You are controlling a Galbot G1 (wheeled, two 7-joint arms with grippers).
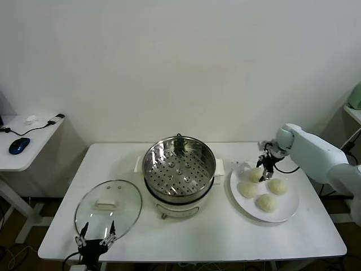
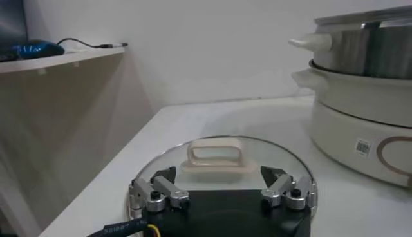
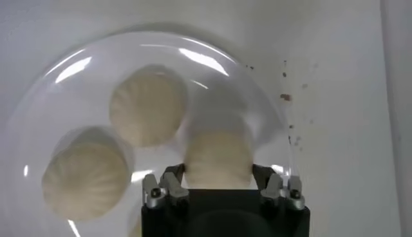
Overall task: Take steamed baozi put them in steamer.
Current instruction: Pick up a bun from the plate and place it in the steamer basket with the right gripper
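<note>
Four cream-white baozi lie on a flat white plate at the right of the table. My right gripper reaches down over the plate's back-left bun with its fingers closed against both sides. In the right wrist view this gripper holds that bun, which looks squeezed between the fingers. Two other buns lie beside it. The steel steamer stands open at mid-table, its perforated tray bare. My left gripper is parked open at the front left.
The round glass lid with a white knob lies flat at the front left, just beyond my left gripper. The steamer's cream base rises to one side of the lid. A side desk holds a blue mouse.
</note>
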